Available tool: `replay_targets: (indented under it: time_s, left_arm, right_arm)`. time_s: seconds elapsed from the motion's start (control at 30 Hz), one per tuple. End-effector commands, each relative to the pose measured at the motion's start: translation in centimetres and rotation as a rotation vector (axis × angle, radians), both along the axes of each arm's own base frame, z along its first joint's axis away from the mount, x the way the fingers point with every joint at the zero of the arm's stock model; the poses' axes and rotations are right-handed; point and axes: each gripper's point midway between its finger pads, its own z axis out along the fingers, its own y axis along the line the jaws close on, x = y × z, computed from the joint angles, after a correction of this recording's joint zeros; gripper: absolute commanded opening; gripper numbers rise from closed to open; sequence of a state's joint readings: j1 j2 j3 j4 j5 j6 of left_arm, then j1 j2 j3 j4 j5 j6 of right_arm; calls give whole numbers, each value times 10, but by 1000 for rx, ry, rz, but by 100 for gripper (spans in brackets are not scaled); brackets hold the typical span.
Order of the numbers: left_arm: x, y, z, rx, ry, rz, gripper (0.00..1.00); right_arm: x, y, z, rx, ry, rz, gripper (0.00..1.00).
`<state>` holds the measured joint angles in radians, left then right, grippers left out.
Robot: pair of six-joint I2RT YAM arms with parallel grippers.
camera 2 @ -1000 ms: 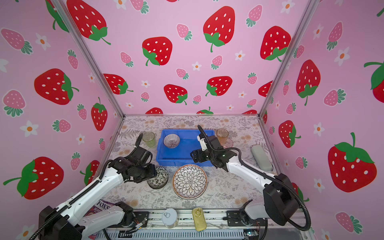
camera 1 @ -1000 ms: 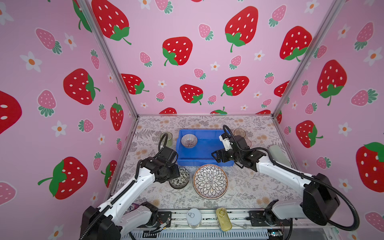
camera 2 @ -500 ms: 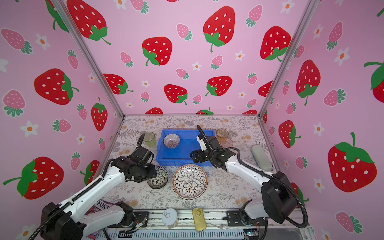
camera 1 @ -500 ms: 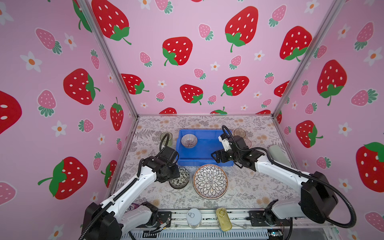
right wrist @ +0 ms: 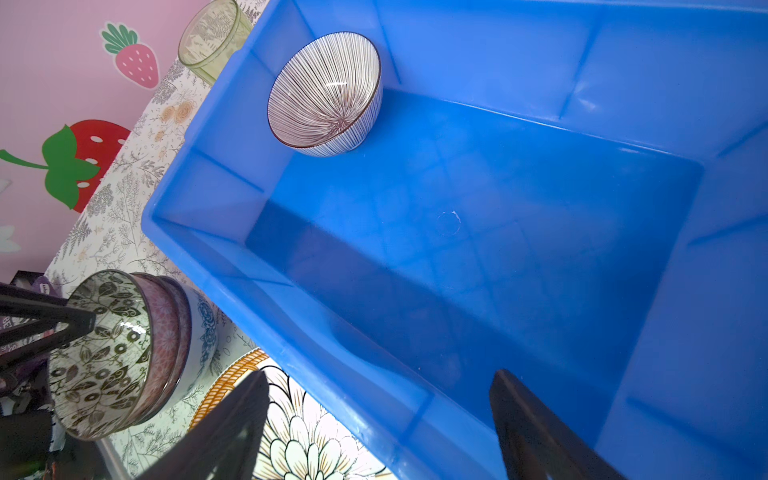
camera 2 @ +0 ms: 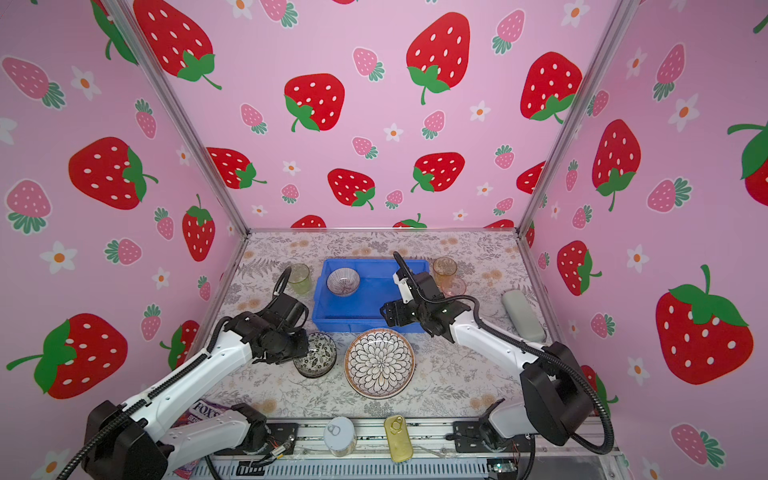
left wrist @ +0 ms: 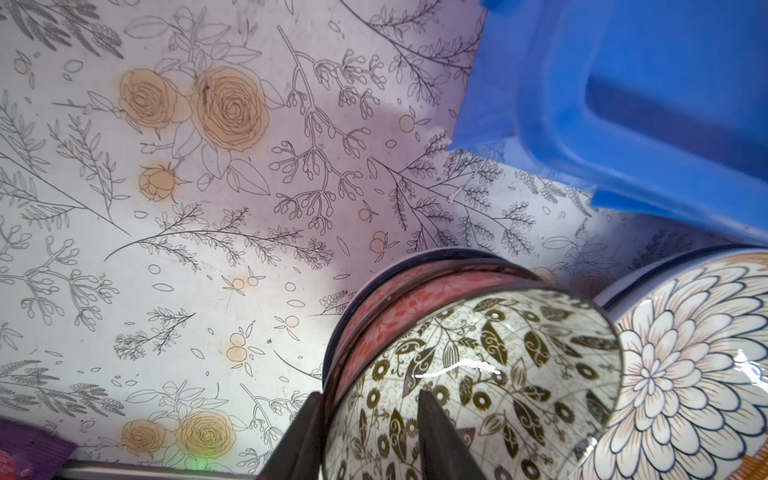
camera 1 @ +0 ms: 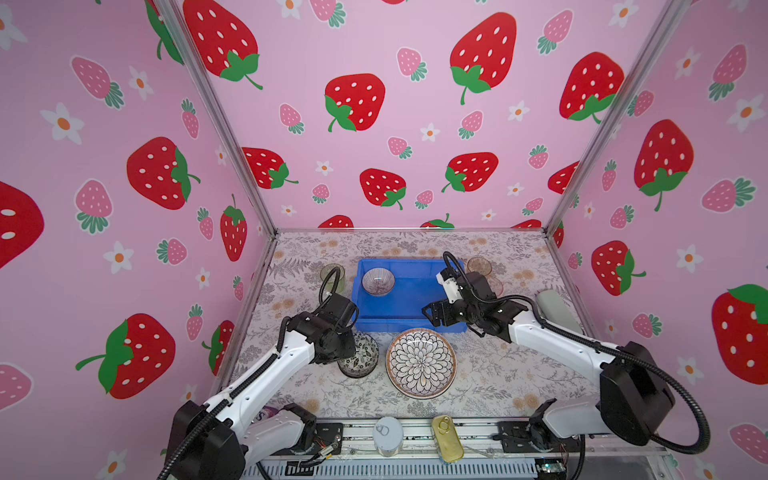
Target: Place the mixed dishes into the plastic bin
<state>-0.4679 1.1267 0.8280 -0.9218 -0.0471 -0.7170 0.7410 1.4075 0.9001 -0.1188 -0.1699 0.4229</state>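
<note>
The blue plastic bin (camera 1: 407, 328) sits mid-table with a purple-striped bowl (camera 1: 377, 281) in its far left corner. In front of it a black-floral bowl (left wrist: 498, 374) tops a stack of bowls beside the petal-patterned plate (camera 1: 421, 362). My left gripper (left wrist: 369, 392) is open and straddles that bowl's rim, one finger outside the stack and one inside the bowl. My right gripper (right wrist: 380, 374) is open and empty above the bin's front wall, near its right corner. A green tumbler (camera 1: 332, 277) stands left of the bin; amber (camera 1: 479, 266) and pink (camera 1: 496, 286) tumblers stand right.
A silver round tin (camera 1: 387, 434) and a gold oval tin (camera 1: 446, 438) lie on the front rail. A grey oblong object (camera 1: 555, 309) rests by the right wall. A purple candy bag (camera 2: 203, 415) lies at the front left. Strawberry-print walls enclose three sides.
My left gripper's jaws have narrowed around the floral bowl's rim. Both arms have stayed almost in place, and the bowls and plate have not moved.
</note>
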Motion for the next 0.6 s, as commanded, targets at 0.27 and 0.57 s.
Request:
replay_targets:
  time_s: [0.27, 0.57]
  left_arm:
    - [-7, 5, 1, 21, 3, -2, 16]
    - [-6, 4, 8, 6, -13, 1, 7]
  right_arm:
    - [-1, -3, -1, 8, 4, -2, 86]
    - [-2, -5, 0, 10, 0, -8, 86]
